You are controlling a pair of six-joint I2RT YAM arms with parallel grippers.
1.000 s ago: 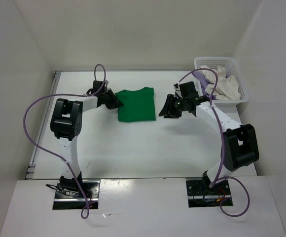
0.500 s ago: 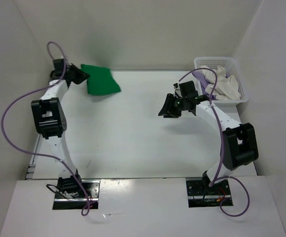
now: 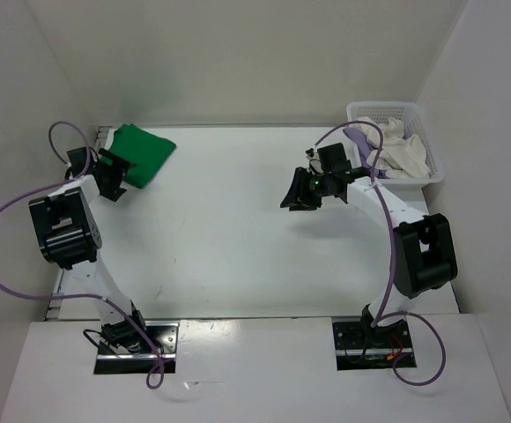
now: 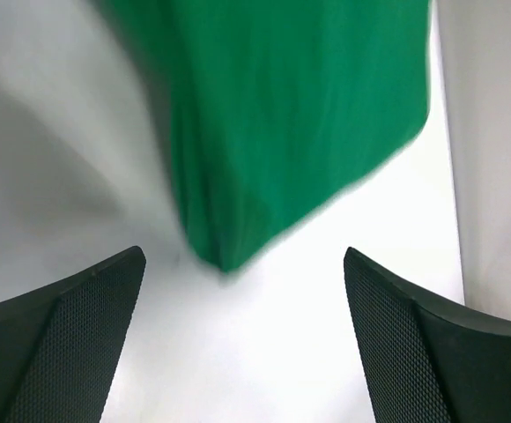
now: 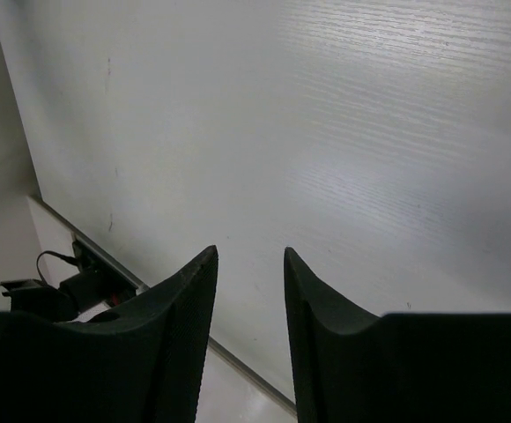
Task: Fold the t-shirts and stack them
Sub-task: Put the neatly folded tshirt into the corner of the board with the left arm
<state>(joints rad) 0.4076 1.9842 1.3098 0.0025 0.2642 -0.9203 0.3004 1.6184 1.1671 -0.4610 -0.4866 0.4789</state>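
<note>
White table (image 3: 238, 238) — green t-shirt (image 3: 141, 152) far-left corner, probably folded; basket (image 3: 428, 141) far right; left tool (image 4: 242, 264), right tool (image 5: 249, 256) released.

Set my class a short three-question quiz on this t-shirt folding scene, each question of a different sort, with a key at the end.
1. True or false: the left gripper is shut on the green t-shirt.
2. Where is the white t-shirt? A: in the basket. B: under the green t-shirt. C: hanging on the back wall.
3. Fill in: the right gripper hovers, jaws apart and empty, above the bare ____.

Key
1. False: the jaws stand wide open and the green t-shirt lies free at the far left corner.
2. A.
3. table.
</note>
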